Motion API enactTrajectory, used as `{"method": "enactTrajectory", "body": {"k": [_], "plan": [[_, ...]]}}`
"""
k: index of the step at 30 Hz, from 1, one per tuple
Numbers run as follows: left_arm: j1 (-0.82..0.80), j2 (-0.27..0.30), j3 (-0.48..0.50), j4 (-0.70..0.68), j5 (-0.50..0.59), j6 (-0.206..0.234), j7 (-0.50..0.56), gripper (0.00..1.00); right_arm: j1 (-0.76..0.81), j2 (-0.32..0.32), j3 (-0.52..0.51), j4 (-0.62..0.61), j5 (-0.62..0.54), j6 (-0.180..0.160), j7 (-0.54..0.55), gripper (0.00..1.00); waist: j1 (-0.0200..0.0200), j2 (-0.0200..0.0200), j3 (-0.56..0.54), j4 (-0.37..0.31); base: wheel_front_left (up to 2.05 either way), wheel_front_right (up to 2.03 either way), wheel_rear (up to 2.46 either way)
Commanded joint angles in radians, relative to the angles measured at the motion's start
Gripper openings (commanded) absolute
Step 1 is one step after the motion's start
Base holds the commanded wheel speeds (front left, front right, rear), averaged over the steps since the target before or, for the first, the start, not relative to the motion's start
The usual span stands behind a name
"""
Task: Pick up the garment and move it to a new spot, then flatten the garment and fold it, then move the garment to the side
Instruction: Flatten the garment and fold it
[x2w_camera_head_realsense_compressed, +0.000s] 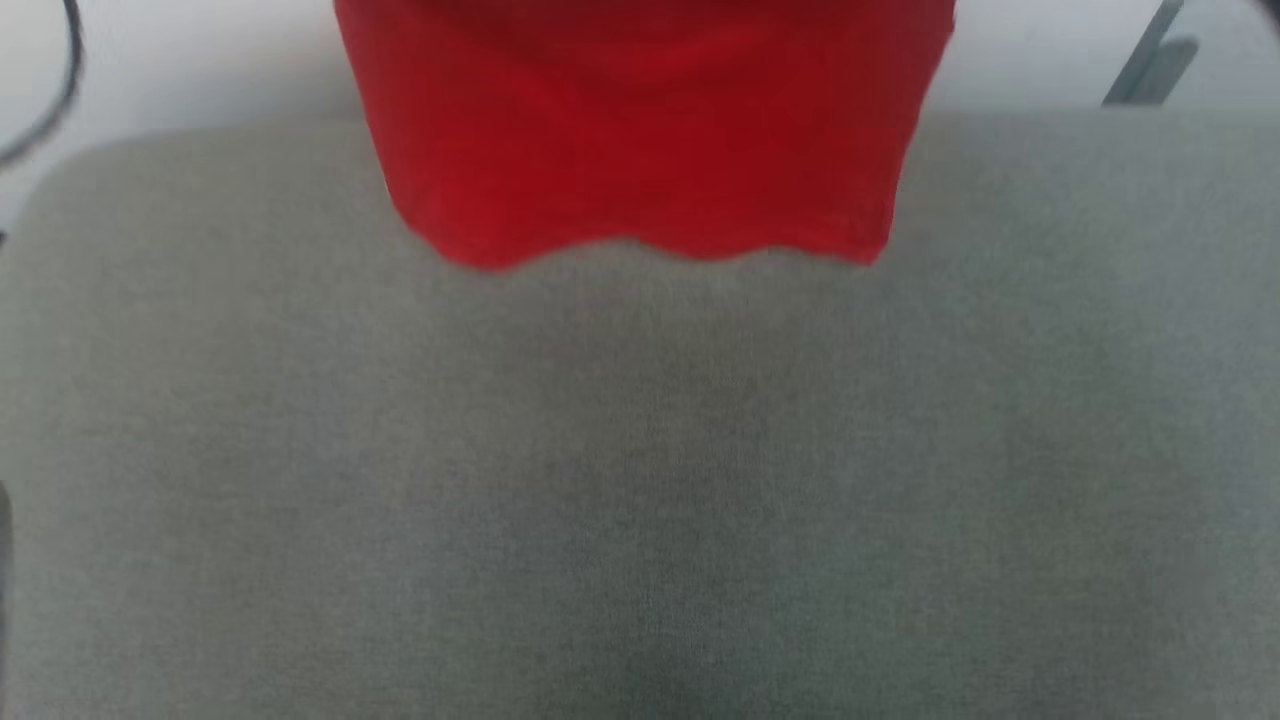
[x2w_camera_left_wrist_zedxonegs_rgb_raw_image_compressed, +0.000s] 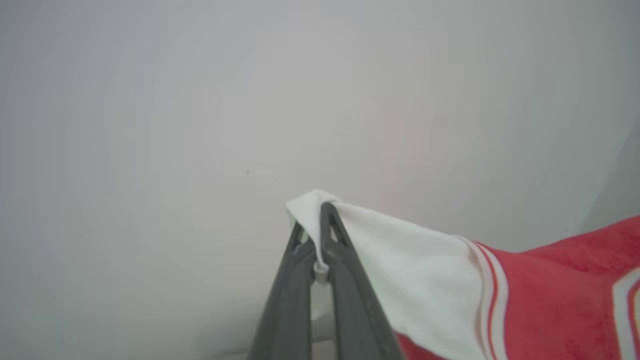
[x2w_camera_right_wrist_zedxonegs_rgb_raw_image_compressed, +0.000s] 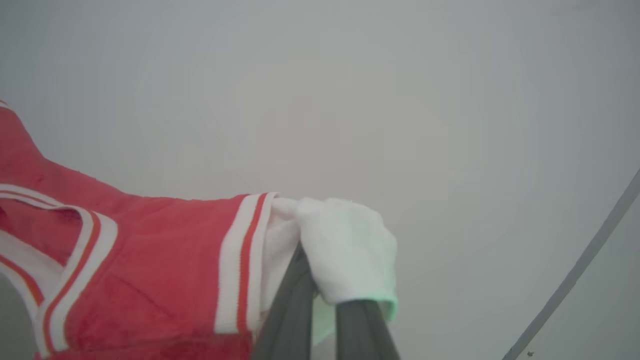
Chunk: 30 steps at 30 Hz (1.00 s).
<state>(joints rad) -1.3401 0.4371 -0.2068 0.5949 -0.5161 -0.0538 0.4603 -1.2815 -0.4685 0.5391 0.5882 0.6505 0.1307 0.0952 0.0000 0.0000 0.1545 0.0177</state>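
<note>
- While the left gripper (x2w_camera_left_wrist_zedxonegs_rgb_raw_image_compressed: 316, 220) clamps one white sleeve (x2w_camera_left_wrist_zedxonegs_rgb_raw_image_compressed: 400, 260), the right gripper (x2w_camera_right_wrist_zedxonegs_rgb_raw_image_compressed: 322, 295) pinches the other sleeve (x2w_camera_right_wrist_zedxonegs_rgb_raw_image_compressed: 350, 250).
- From both, the garment (x2w_camera_head_realsense_compressed: 640, 130) hangs spread between them, long axis downward, hem over the far part of the grey surface (x2w_camera_head_realsense_compressed: 640, 480).
- Neither arm seems nearer; lowering should be even.
</note>
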Motion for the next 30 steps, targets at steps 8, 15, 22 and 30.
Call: {"method": "enactTrajectory", "body": {"k": [8,15,22,30], "plan": [[-0.257,-0.042,0.005,0.149,0.068,-0.015,-0.337,0.00,-0.253,0.064,-0.038,0.232,-0.214,0.000,-0.322,0.00,0.0000,0.0000,0.243,0.001,0.00,0.00,0.00],[-0.319,-0.074,-0.003,0.299,0.082,-0.032,-0.573,0.00,-0.305,0.106,-0.093,0.294,-0.375,0.000,-0.362,0.00,0.0000,0.0000,0.314,0.029,0.00,0.00,0.00],[-0.224,-0.122,-0.040,0.477,0.034,-0.070,-0.533,0.00,-0.156,0.126,-0.048,0.355,-0.331,0.000,-0.359,0.00,0.0000,0.0000,0.277,0.053,0.00,0.00,0.00],[-0.026,-0.132,-0.140,0.519,-0.063,-0.076,-0.294,0.00,0.063,0.082,0.088,0.287,-0.072,0.000,-0.224,0.00,0.0000,0.0000,0.181,0.056,0.00,0.00,0.00]]}}
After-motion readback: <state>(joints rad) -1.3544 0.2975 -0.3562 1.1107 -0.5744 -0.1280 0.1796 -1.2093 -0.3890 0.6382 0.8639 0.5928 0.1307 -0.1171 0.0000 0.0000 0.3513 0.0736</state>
